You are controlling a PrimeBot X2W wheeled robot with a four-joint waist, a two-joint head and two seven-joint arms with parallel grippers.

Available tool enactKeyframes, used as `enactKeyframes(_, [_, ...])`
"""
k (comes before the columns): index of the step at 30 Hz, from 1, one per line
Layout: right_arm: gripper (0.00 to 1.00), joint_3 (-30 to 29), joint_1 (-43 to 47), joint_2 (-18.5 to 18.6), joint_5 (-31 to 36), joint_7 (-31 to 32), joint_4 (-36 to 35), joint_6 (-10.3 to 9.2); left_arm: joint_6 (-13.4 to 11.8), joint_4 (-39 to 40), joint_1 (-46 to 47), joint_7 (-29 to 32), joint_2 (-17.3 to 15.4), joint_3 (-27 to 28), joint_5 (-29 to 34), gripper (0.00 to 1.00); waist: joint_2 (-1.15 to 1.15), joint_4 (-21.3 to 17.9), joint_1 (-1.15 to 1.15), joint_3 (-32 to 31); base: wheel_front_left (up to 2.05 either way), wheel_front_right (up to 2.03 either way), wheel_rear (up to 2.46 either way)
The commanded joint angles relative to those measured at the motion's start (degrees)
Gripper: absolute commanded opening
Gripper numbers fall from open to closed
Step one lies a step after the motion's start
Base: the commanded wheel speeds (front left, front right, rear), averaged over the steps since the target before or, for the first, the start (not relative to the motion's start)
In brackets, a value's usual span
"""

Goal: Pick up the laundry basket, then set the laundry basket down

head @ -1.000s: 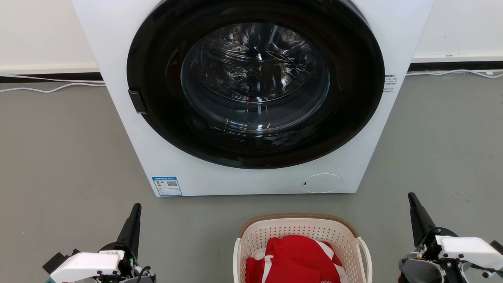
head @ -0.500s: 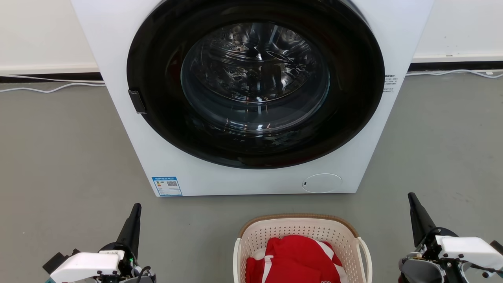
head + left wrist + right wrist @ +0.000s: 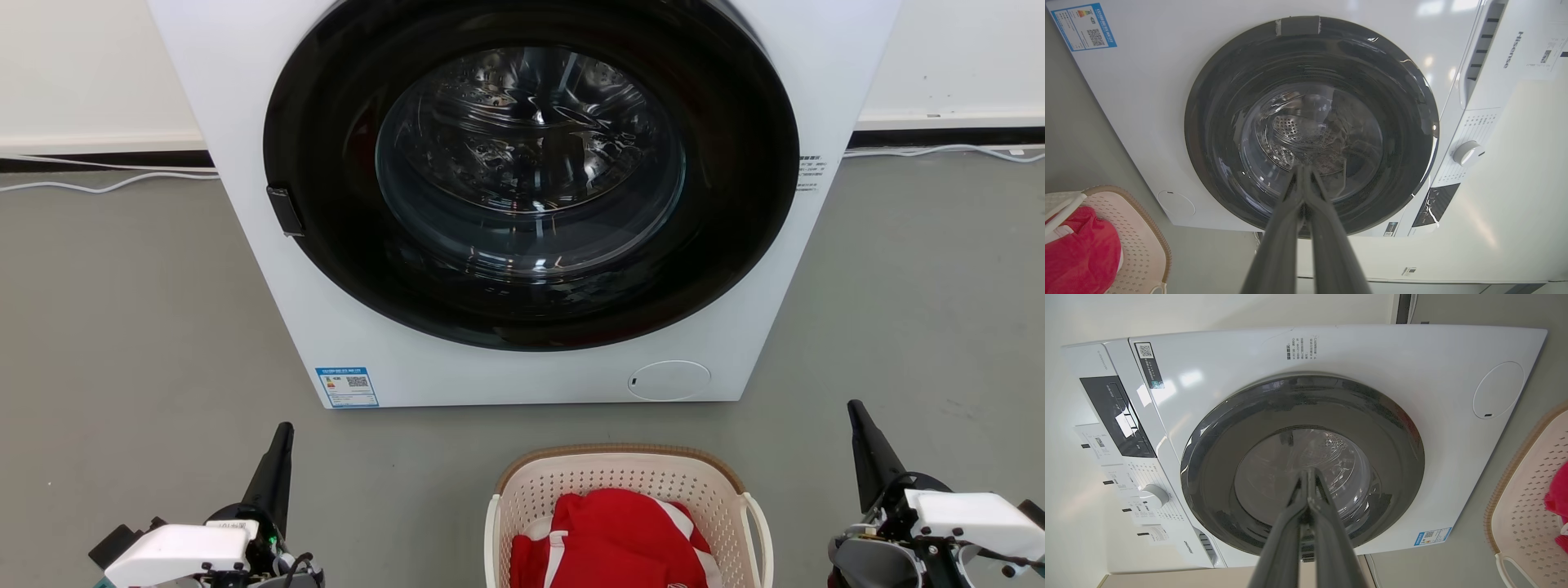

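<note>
Nothing has moved over the last second: the laundry basket (image 3: 620,472), both arms and the head camera sit exactly as they did. The basket stands on the grey floor (image 3: 122,327) just in front of the washing machine (image 3: 522,371), below the right half of its round door and apart from the cabinet. The left end effector (image 3: 282,437) waits out in front of the machine's lower left corner, and the right end effector (image 3: 857,418) in front of its lower right corner. Each has its two dark fingers pressed together, empty and pointing toward the machine. The basket lies between them, and neither touches it.

The basket looks like thin perforated plastic, so probably light and fairly stiff, though the walls may flex if squeezed. The red garment (image 3: 612,535) piled inside is soft and likely adds little weight, but it could slide if the basket tips. The perforated walls look a poorer hold. The white loop handles (image 3: 761,523) at the two sides look the best hold, one per arm, raised evenly.

The basket's near half is cut off by the bottom edge of the head view, so its base, near rim and the handles' lower ends cannot be judged. Nor can what lies under the red garment. Each wrist view catches a slice of rim and wall at its border
</note>
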State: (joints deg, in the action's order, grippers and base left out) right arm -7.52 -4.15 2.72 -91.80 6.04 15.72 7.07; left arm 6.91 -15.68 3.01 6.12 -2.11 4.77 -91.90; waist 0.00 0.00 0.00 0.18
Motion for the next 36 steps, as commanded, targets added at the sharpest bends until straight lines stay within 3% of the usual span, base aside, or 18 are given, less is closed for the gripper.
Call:
enactKeyframes(1, [0.0,1.03,-2.03,0.16,-0.39,0.43,-1.69,0.42,0.58,1.66,3.18,0.34,-0.76,1.72,-0.29,0.0,0.0,0.0,0.0,0.0,0.0,0.0,0.0])
enactKeyframes(36, [0.0,1.03,-2.03,0.16,-0.39,0.43,-1.69,0.42,0.58,1.66,3.18,0.34,-0.76,1.72,-0.29,0.0,0.0,0.0,0.0,0.0,0.0,0.0,0.0])
